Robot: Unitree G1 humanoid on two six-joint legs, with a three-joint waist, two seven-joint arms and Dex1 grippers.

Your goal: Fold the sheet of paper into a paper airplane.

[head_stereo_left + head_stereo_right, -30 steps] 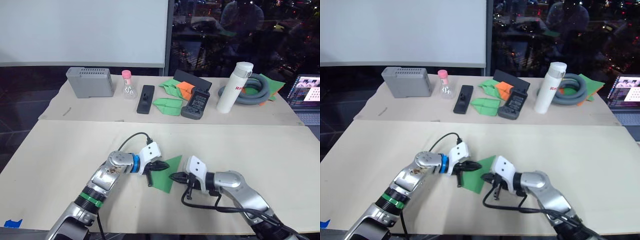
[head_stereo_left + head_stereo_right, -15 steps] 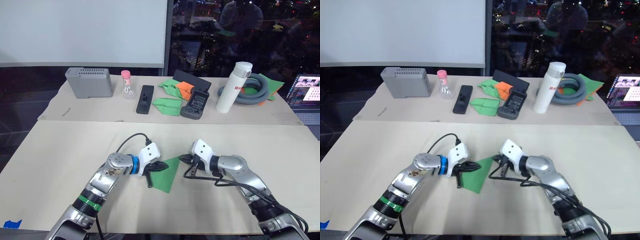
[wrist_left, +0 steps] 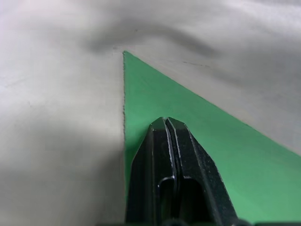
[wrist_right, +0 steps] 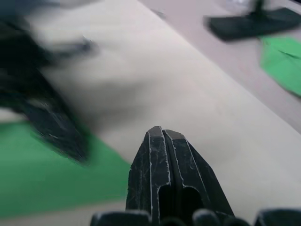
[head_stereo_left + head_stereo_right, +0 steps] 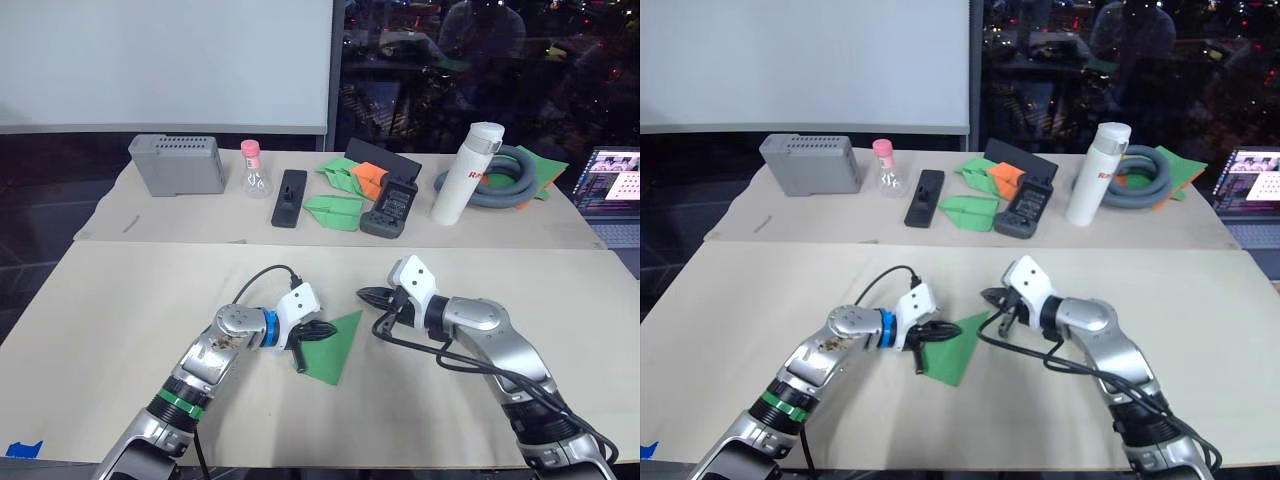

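The sheet of paper (image 5: 335,347) lies flat on the near table as a bright green pointed wedge, its tip toward the back right. My left gripper (image 5: 329,327) is shut, and its fingertips (image 3: 165,121) rest on the paper's left part near the straight edge. Whether they pinch a layer or only press on it I cannot tell. My right gripper (image 5: 364,294) is shut with nothing in it. It hovers just beyond the wedge's far tip and does not touch the paper (image 4: 42,174).
Along the back table stand a grey box (image 5: 177,164), a pink-capped flask (image 5: 257,172), a black remote (image 5: 291,197), small green darts (image 5: 335,211), an orange dart (image 5: 372,178), a black handset (image 5: 391,208), a white bottle (image 5: 468,188), a grey hose coil (image 5: 515,178) and a laptop (image 5: 613,190).
My right gripper has left the paper's near right edge and moved up and back to a spot past its far tip. The left gripper and the paper stayed put.
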